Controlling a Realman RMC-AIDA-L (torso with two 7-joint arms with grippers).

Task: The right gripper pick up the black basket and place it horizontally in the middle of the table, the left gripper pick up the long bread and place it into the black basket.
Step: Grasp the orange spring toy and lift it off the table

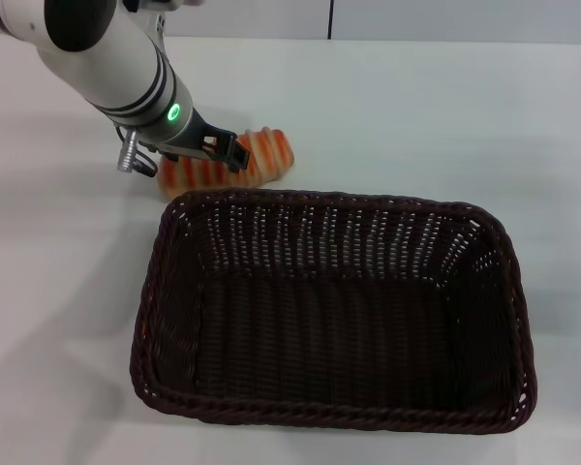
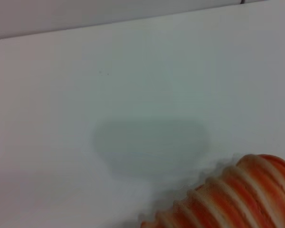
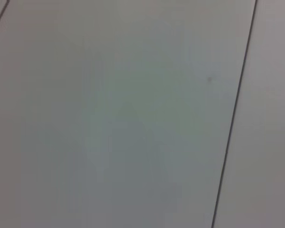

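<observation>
Already the black basket point(image 1: 334, 310) lies crosswise mid-table point(image 1: 416, 107); the left pincer point(image 1: 228, 151) straddles the long bread point(image 1: 261, 155), grip uncertain; next: clamp, lift, carry over the rim

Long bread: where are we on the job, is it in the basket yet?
Not yet. The black basket already lies lengthwise across the middle of the table, empty. The left gripper is at the long bread, which lies on the table just beyond the basket's far rim. Still left: lift it into the basket. The right gripper is out of view.
</observation>
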